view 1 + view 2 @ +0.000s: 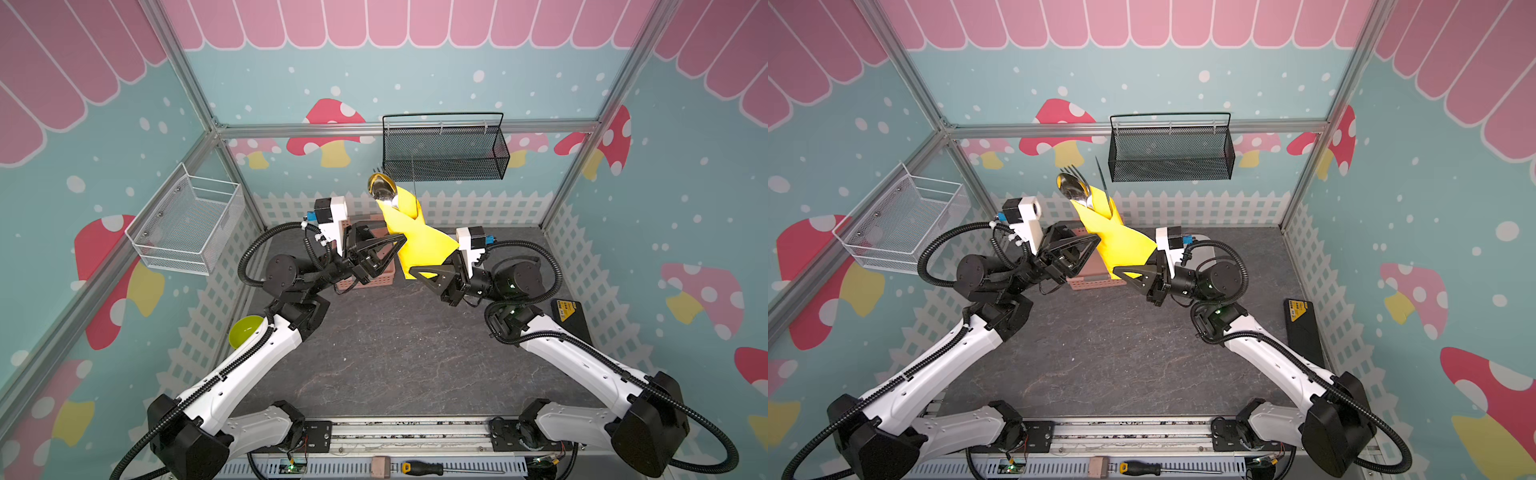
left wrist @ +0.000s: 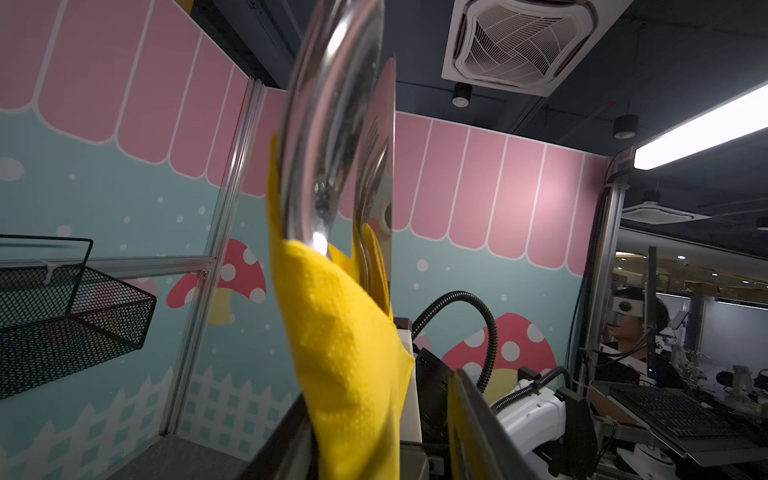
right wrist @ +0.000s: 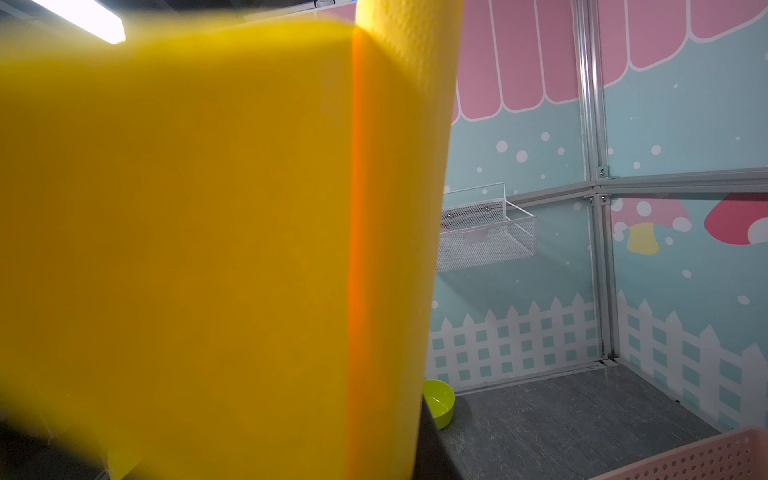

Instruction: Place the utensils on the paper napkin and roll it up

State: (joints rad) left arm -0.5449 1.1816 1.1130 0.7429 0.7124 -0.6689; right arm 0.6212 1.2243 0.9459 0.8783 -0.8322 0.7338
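Three utensils (image 1: 1075, 187), wrapped in the paper napkin (image 1: 424, 243), are held tilted in the air over the pink basket (image 1: 376, 282). The napkin's lower end is clamped by the right gripper (image 1: 419, 272); the left gripper (image 1: 392, 248) is seen partly open beside the roll, gripping nothing

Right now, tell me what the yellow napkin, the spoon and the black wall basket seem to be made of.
The napkin looks like thin matte paper: dotted embossing, soft folds. The spoon looks like polished metal, probably steel: its bowl reflects like a mirror. The black basket looks like fine metal mesh on a wire frame, with a dark coating: you can see through it.
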